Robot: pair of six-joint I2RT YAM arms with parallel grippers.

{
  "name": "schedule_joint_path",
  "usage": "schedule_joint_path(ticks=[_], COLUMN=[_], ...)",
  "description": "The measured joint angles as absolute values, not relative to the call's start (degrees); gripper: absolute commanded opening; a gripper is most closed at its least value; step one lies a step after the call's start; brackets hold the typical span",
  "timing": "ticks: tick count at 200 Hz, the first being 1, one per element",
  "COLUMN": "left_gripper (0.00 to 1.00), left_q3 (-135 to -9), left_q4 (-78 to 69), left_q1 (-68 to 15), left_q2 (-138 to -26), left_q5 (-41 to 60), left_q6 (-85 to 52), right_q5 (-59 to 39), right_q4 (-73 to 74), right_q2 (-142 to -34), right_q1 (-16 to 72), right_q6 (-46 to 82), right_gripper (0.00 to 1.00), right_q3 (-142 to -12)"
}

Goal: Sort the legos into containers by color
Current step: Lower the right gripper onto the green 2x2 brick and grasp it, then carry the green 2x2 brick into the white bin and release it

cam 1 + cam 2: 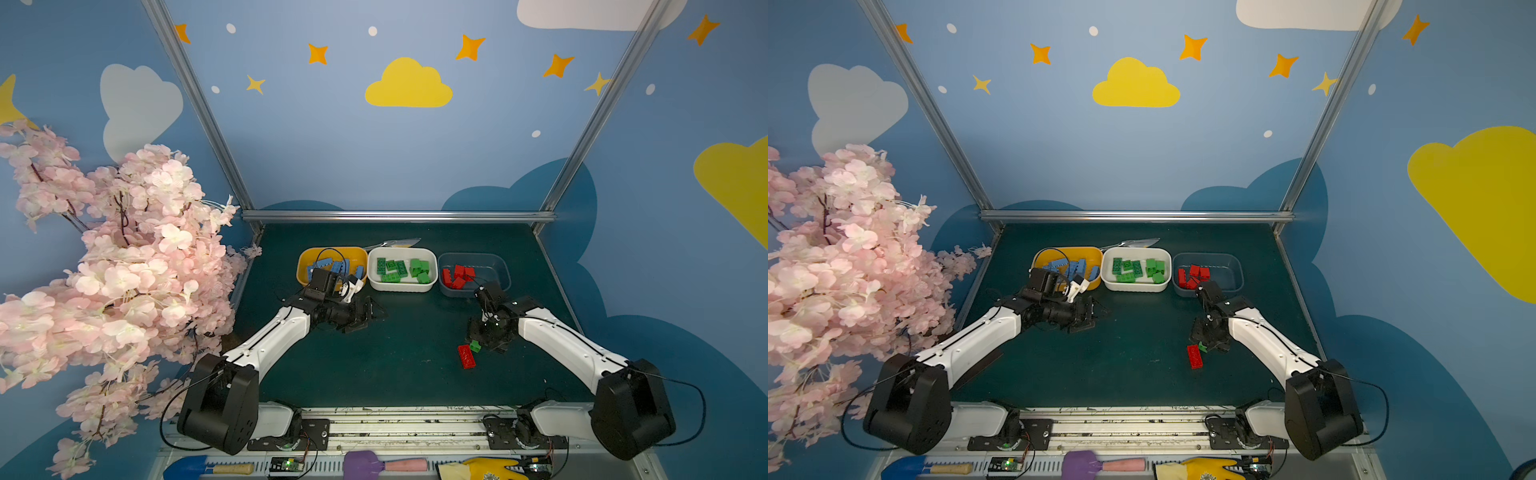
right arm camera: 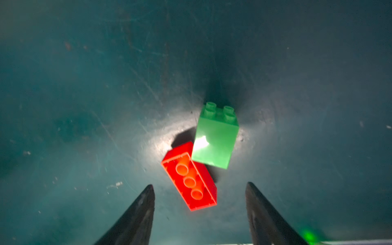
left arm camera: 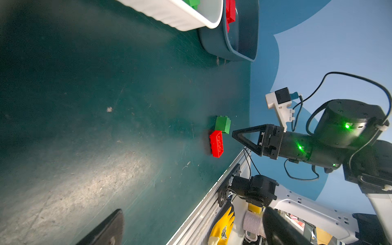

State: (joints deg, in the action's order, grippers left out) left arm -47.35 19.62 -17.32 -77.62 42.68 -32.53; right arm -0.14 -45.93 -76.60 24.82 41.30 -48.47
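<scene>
Loose legos: red brick [image 1: 466, 356] touching green brick [image 1: 475, 345], tabletop [image 1: 395, 374], right of centre in both top views. Probably light, rigid, slick; pinch flat sides. Right claw [image 2: 199, 185] spread above, left claw [image 1: 368, 316] spread.

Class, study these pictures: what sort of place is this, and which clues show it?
Probably a child-themed robot test booth: two white-and-black robot arms on a metal rail, a dark green tabletop, blue walls with painted yellow clouds and stars.
</scene>
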Motion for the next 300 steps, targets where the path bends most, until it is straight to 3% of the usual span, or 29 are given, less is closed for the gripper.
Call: schedule_joint_path(ticks=[48,95,132,156,208,300], left_gripper=[1.00,1.00,1.00,1.00,1.00,1.00], left_q3=[-47.35,-47.35,-47.35,-47.46,-48.29,-48.77], left_q4=[19.64,19.64,20.14,20.73,21.10,21.43], left_q1=[-17.32,-17.32,-17.32,-17.32,-17.32,-16.08], left_q2=[-77.60,-77.56,-77.34,-77.19,-77.17,-74.46], left_q5=[42.65,42.65,42.63,42.63,42.65,41.91], left_q6=[-32.34,-32.05,-31.62,-31.27,-31.31,-31.97], right_q5=[0.80,1.89,3.84,3.92,1.89,-4.71], right_q4=[-43.07,-41.69,-42.72,-45.69,-47.07,-48.16], right_q2=[-83.46,-87.88,-87.33,-85.86,-87.59,-119.59], right_q1=[23.24,22.96,22.96,23.29,26.39,31.20], right_q6=[41.69,39.40,36.29,34.39,30.13,22.17], right_gripper=[0.59,0.28,0.16,0.16,0.16,0.18], right_q3=[-48.49,-48.51,-48.71,-52.14,-72.01,-108.60])
